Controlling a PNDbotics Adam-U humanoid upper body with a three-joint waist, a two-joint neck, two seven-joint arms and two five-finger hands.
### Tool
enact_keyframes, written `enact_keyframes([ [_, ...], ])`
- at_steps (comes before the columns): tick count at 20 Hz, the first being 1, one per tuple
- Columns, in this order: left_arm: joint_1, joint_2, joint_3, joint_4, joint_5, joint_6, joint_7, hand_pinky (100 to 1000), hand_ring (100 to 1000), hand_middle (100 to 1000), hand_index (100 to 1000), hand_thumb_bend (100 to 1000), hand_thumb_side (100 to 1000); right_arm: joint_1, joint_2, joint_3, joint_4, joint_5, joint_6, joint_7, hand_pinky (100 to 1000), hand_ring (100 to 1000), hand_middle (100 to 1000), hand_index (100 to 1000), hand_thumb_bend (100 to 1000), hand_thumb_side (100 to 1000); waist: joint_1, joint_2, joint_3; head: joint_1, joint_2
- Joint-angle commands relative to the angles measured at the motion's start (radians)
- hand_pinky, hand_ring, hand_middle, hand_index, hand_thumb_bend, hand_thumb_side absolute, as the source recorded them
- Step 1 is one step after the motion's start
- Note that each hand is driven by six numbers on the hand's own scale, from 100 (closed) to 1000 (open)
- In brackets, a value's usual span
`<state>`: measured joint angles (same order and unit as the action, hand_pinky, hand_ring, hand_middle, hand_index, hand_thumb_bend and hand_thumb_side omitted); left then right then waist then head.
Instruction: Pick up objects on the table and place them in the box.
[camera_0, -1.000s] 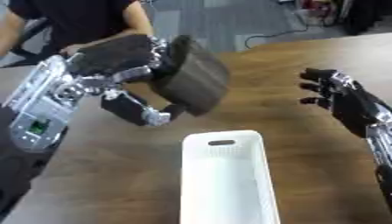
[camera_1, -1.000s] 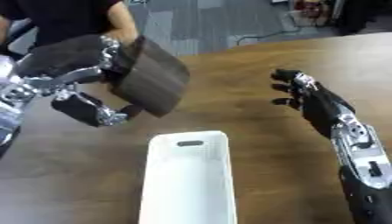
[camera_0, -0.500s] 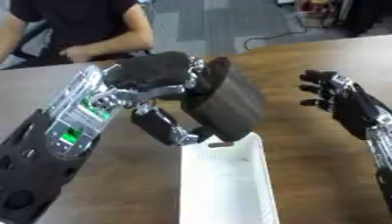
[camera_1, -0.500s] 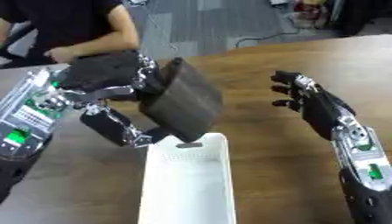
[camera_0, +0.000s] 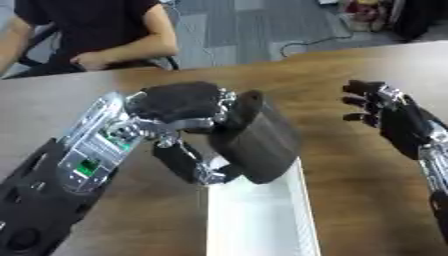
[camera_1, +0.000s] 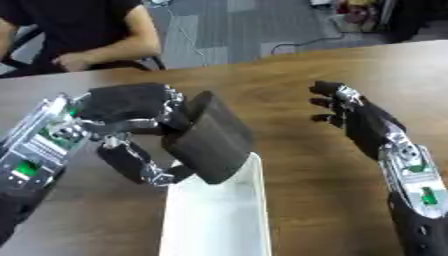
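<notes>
My left hand (camera_0: 179, 107) has fingers and thumb curled round a dark, matte, drum-shaped cylinder (camera_0: 258, 140), tilted over the far end of the long white plastic box (camera_0: 262, 215). The right eye view shows more of my right hand (camera_1: 359, 117), fingers relaxed above the wooden table (camera_1: 289, 75). I read no labels.

Two head-mounted eyes, looking forward and moderately down, close over the wooden table (camera_0: 367, 195), views almost fully shared
</notes>
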<state>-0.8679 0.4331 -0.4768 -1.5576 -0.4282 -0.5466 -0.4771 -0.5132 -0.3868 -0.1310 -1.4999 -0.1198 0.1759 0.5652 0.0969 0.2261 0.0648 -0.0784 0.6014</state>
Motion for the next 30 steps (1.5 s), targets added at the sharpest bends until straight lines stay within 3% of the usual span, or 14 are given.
enact_keyframes([
  [1,-0.005,0.004,-0.007,0.015,0.012,-0.008,-0.011,100,100,113,313,100,300,-0.022,-0.01,0.0,-0.011,0.001,-0.004,0.002,838,978,978,1000,100,1000,-0.007,-0.013,0.001,0.0,-0.012],
  [19,0.03,-0.037,-0.033,0.065,0.018,-0.02,-0.045,100,100,115,316,100,293,-0.027,-0.01,0.0,-0.01,0.001,-0.007,0.004,838,978,978,1000,100,1000,-0.01,-0.003,-0.002,-0.004,-0.011],
  [20,0.029,-0.035,-0.041,0.069,0.01,-0.021,-0.071,100,100,192,393,100,259,-0.028,-0.011,0.0,-0.011,0.001,-0.007,0.004,838,978,978,1000,100,1000,-0.009,-0.003,-0.003,-0.003,-0.012],
  [21,0.029,-0.036,-0.041,0.07,0.007,-0.023,-0.091,100,100,192,393,100,259,-0.028,-0.011,0.0,-0.011,0.001,-0.007,0.004,838,978,978,1000,100,1000,-0.009,-0.003,-0.003,-0.003,-0.012],
  [22,0.028,-0.033,-0.047,0.075,-0.002,-0.024,-0.126,100,100,380,560,100,391,-0.028,-0.011,0.0,-0.011,0.001,-0.007,0.004,838,978,978,1000,100,1000,-0.009,-0.003,-0.004,-0.003,-0.011],
  [23,0.028,-0.033,-0.051,0.081,-0.011,-0.026,-0.168,100,100,440,599,100,431,-0.028,-0.011,0.0,-0.011,0.001,-0.007,0.004,838,978,978,1000,100,1000,-0.009,-0.003,-0.004,-0.003,-0.012],
  [26,0.029,-0.035,-0.044,0.089,-0.003,-0.028,-0.248,100,100,496,626,100,487,-0.027,-0.011,0.0,-0.011,0.002,-0.007,0.004,838,978,978,1000,100,1000,-0.009,-0.002,-0.003,-0.004,-0.011],
  [30,0.029,-0.032,-0.035,0.084,0.014,-0.026,-0.284,100,100,520,632,100,528,-0.027,-0.01,-0.001,-0.011,0.002,-0.006,0.004,838,978,978,1000,100,1000,-0.009,-0.002,0.0,-0.004,-0.011],
])
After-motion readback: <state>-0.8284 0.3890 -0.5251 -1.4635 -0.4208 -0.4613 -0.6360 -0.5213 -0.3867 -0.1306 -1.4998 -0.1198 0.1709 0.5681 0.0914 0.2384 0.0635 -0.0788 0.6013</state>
